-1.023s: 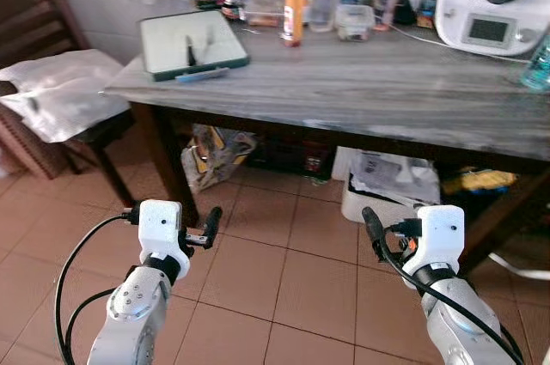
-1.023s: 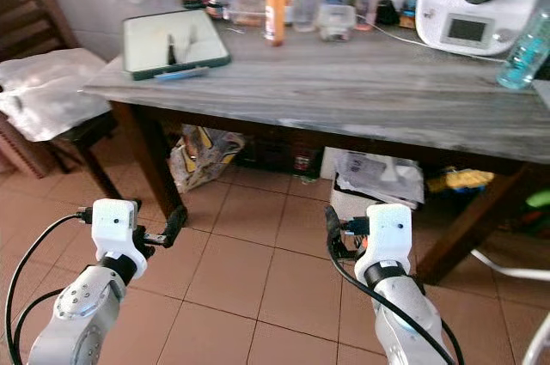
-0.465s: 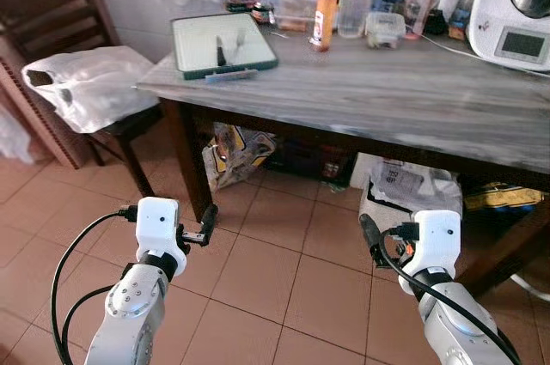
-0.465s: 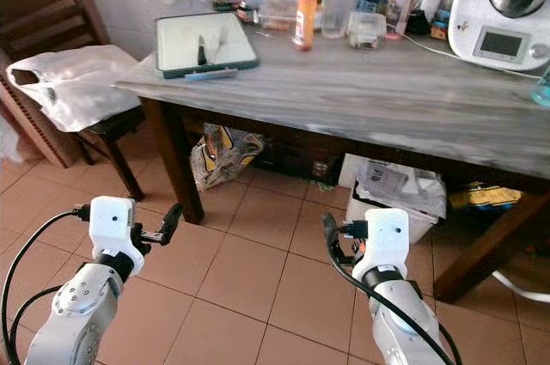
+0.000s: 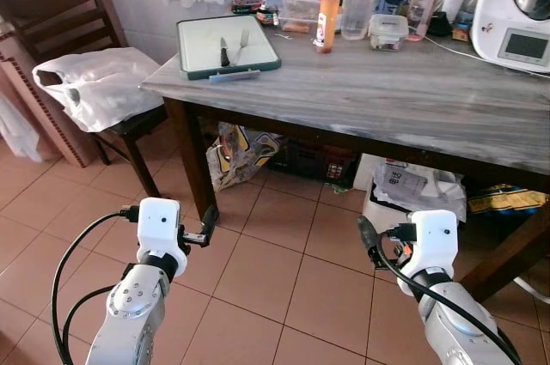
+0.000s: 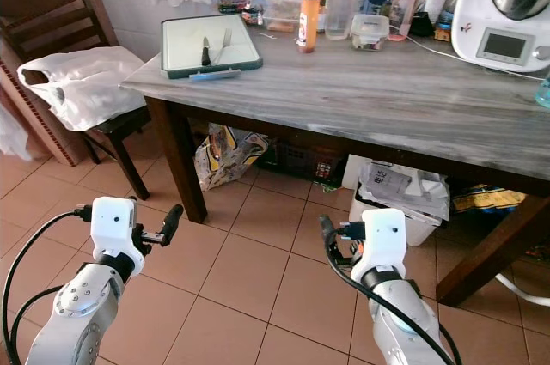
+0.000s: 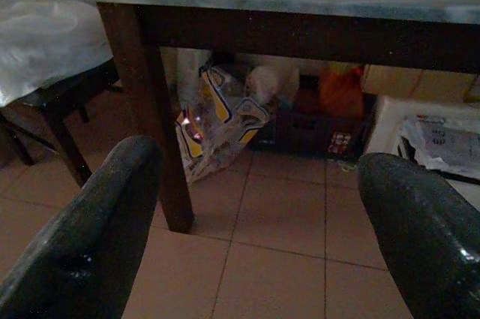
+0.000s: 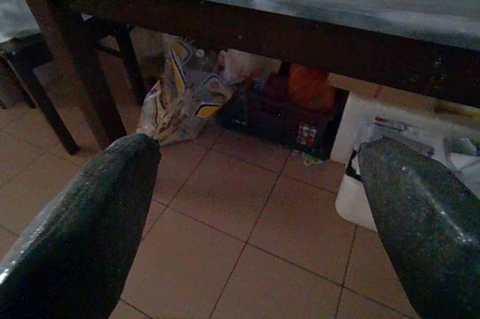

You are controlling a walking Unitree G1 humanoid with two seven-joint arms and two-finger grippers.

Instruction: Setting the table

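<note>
A knife [image 5: 223, 51] and fork [image 5: 242, 39] lie on a tray [image 5: 227, 45] on the table [image 5: 387, 90]. Both look stiff, light, slippery, best gripped mid-handle. The left gripper [image 7: 247, 244] and right gripper [image 8: 259, 236] are held low, both spread wide and empty.

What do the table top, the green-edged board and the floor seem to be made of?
Table top: probably marble or another stone, grey with pale streaks like grain, matt; the legs look dark wood.
Board: likely plastic, a smooth pale surface with a dark green rim; a knife lies on it.
Floor: ceramic or terracotta tiles, reddish-brown squares with visible grout lines, slightly glossy.
</note>
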